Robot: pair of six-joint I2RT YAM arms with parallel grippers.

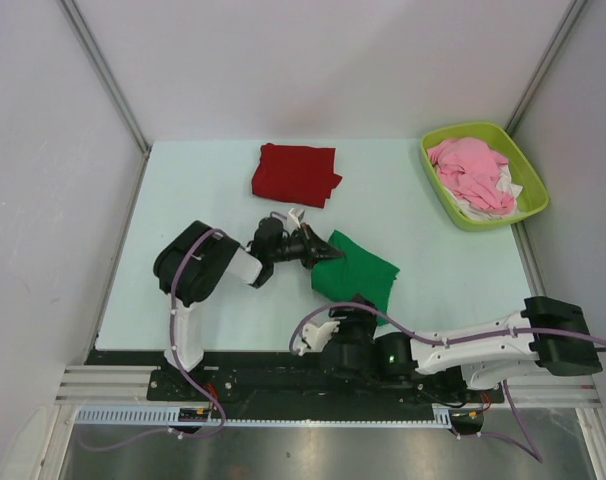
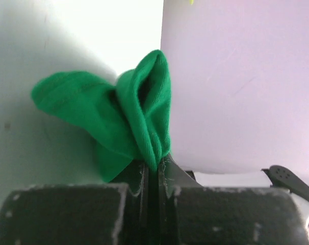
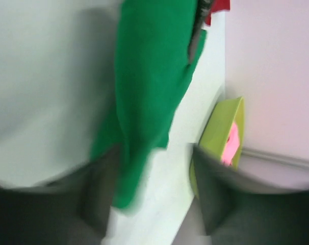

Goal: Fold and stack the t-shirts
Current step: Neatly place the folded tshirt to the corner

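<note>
The bright green t-shirt (image 1: 358, 270) is folded, with its left side held up off the table, near the front middle. My left gripper (image 1: 328, 255) is shut on its left corner, and the left wrist view shows the fabric (image 2: 103, 112) pinched between the closed jaws (image 2: 153, 163). My right gripper (image 1: 355, 312) is at the shirt's near edge. In the blurred right wrist view its jaws (image 3: 152, 199) stand wide apart, with the green cloth (image 3: 149, 87) hanging between them by the left finger. The dark red t-shirt (image 1: 295, 173) lies folded at the back of the table.
A lime green basket (image 1: 463, 130) at the back right holds a pink garment (image 1: 473, 170) and a white cloth (image 1: 508, 185); the basket also shows in the right wrist view (image 3: 221, 127). Walls enclose the pale table (image 1: 203, 190) on three sides.
</note>
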